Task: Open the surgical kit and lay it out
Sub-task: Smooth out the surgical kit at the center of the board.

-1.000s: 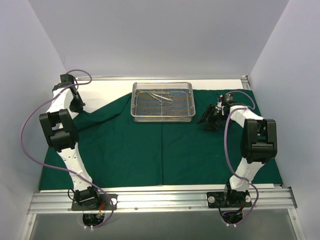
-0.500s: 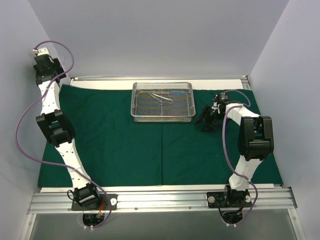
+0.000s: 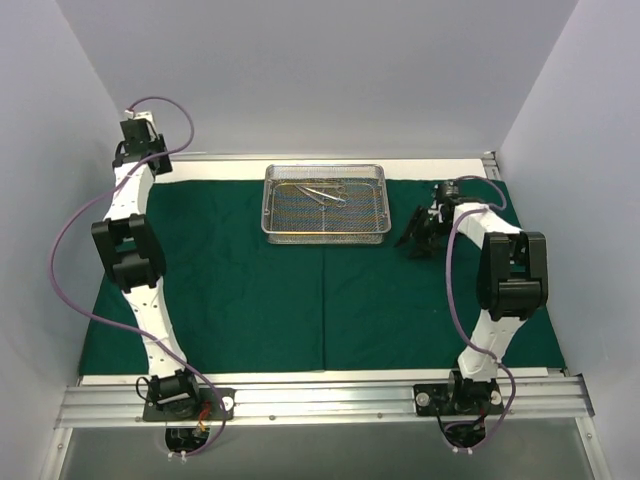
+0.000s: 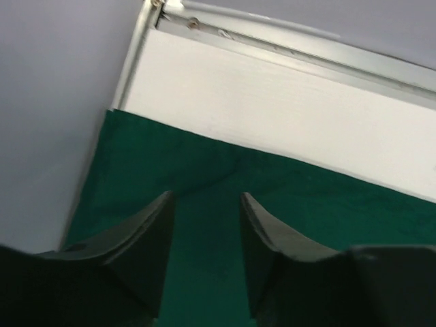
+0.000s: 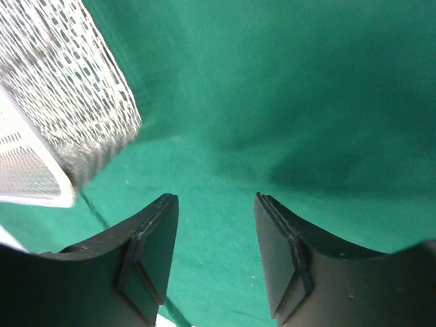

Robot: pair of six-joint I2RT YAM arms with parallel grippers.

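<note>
left gripper (image 4: 204, 201) over far-left corner of dark green cloth (image 3: 250, 290), jaws apart, nothing between. corner lies flat, so i judge unwrapping done. cloth spread across white worktop (image 4: 272, 116). right gripper (image 5: 214, 204) low over cloth just right of wire-mesh tray (image 3: 325, 236), jaws apart, empty, well placed for tray, i reckon. tray far centre on cloth; slim shiny instruments (image 3: 325, 193) inside, not yet laid out. cloth matte, soft, centre crease; mesh rigid, rectangular.
</note>
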